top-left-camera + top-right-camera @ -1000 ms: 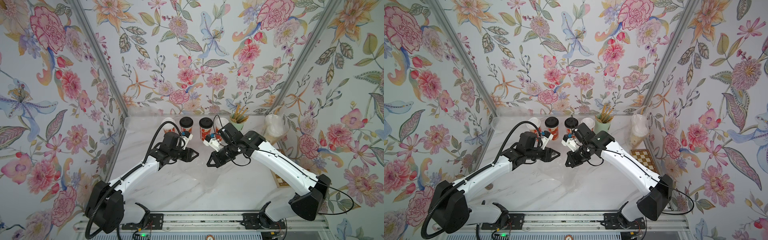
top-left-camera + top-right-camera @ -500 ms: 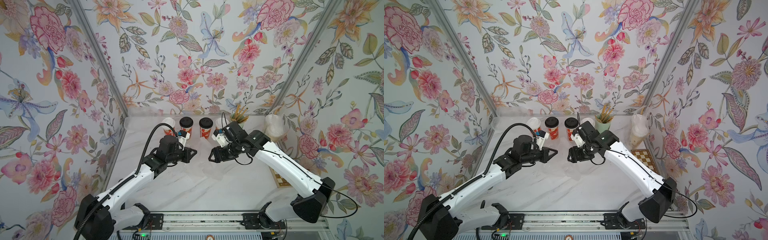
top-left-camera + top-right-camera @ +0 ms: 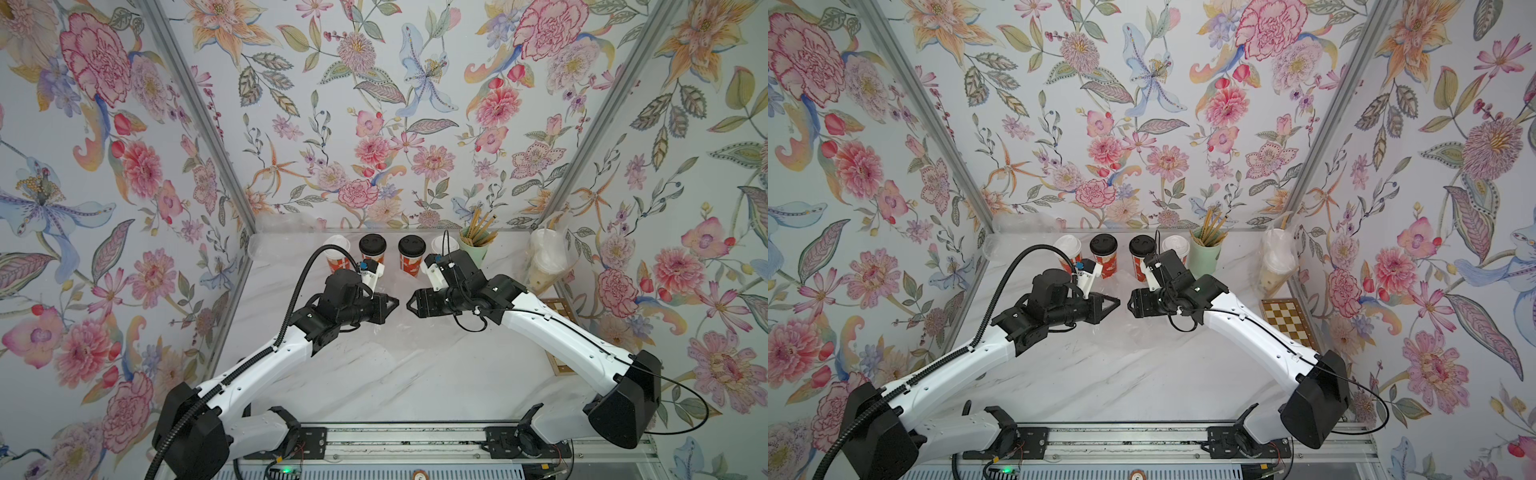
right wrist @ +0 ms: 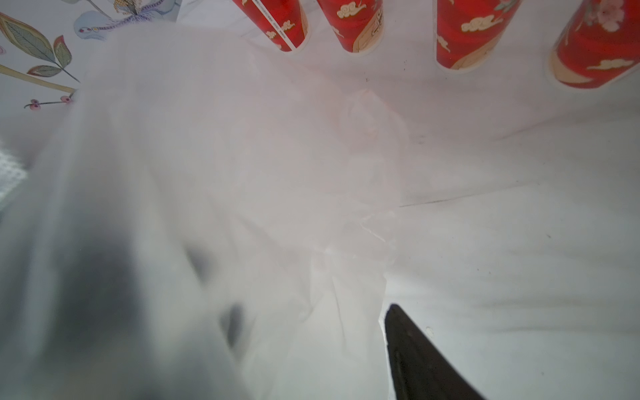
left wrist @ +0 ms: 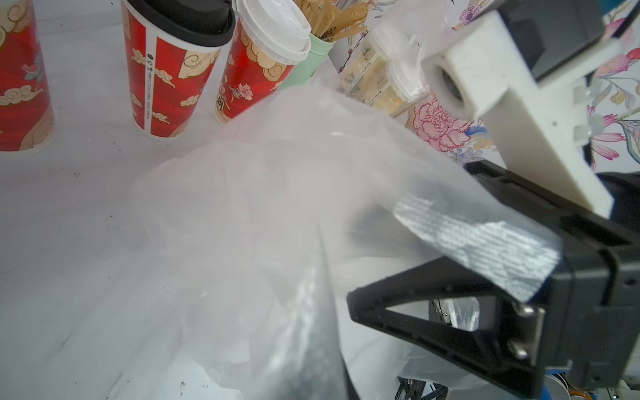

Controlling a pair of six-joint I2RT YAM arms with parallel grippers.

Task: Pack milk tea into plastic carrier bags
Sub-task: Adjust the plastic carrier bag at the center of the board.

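Step in hand: opening the mouth of a carrier bag (image 5: pixel 277 207) — no cup goes in yet.
Left gripper (image 3: pixel 392 304): the fingers are closed to a point. In the left wrist view the film runs in a tight fold towards them, so I judge that they pinch the bag's edge.
Right gripper (image 3: pixel 410 305): the fingers stand apart, with film draped over one of them. I cannot tell whether it is inside the mouth.
Bag: thin clear film, hanging in the air above the table (image 3: pixel 415 374) at the middle of both top views, between the two grippers.
Milk tea: four red cups (image 3: pixel 411 253) stand upright in a row just above the grippers, unpacked. Two clear cups (image 3: pixel 542 272) sit at the right of the frame inside a second bag (image 3: pixel 1281 249).
Progress: I judge one bag of three is done.
Next move: pull the two edges apart so the mouth stands wide — then one arm must let go and fetch the nearest red cup.
Risk: the film is slippery and the mouth may collapse.
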